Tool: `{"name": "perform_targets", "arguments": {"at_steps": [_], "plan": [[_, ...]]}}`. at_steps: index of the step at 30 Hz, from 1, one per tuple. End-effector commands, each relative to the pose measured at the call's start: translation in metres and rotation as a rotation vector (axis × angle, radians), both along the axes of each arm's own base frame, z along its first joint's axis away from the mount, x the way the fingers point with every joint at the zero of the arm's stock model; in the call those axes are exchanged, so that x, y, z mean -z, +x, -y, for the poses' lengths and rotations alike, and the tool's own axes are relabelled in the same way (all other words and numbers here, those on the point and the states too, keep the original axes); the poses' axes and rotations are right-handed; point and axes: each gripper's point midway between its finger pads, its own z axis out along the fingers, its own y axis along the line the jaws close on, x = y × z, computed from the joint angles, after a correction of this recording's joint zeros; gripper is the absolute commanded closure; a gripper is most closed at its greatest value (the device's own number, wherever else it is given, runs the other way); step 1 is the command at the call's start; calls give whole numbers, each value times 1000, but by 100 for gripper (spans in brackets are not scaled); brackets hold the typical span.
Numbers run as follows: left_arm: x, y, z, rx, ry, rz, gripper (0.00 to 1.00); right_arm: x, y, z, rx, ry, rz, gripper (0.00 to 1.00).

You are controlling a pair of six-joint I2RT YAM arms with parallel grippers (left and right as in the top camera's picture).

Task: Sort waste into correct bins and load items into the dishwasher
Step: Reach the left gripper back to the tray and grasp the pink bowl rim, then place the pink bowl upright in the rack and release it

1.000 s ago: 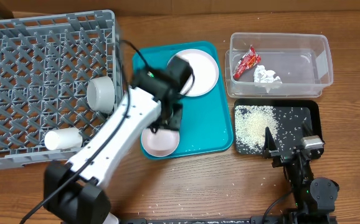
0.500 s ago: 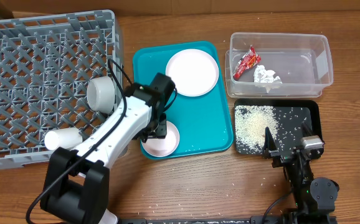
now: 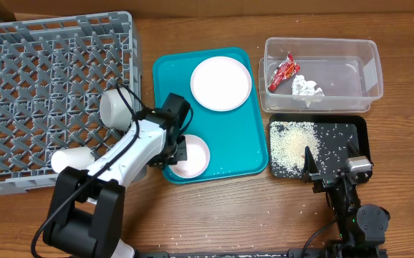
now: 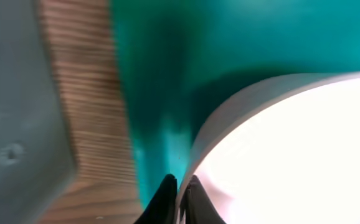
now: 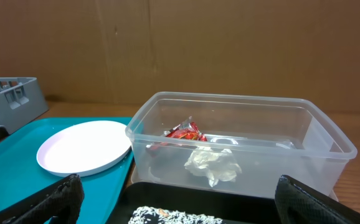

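The dish rack (image 3: 49, 79) is taken to be the destination of the step in hand: the pink bowl (image 3: 191, 159), found at the near-left corner of the teal tray (image 3: 246, 143), is pinched at its left rim by the left gripper (image 4: 179, 186), whose jaws are seen clenched on that thin edge. Such a hold is judged weak, so the bowl should be raised level until the tray's lip and the rack's low wall are cleared, then carried across and set down on free lattice. The grey-green bowl (image 3: 117, 107) and the small white cup (image 3: 72, 159), both seen in the rack's near-right part, lie in that path and should be passed over, not brushed. The plate (image 3: 221, 82) is found farther back on the tray, apart from the bowl. At the right, the red wrapper (image 3: 283, 70) and the tissue wad (image 3: 306, 87) are held in the clear tub (image 3: 372, 72), and rice (image 3: 293, 143) is spread in the black tray (image 3: 354, 136); above its near edge the right gripper (image 5: 179, 186) is seen with jaws spread wide and nothing between them
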Motion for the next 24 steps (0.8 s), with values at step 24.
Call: {"name": "perform_targets", "arguments": {"at_steps": [24], "plan": [[-271, 33, -197, -379, 1030, 576, 96, 2, 0, 2, 8, -1, 4, 0]]}}
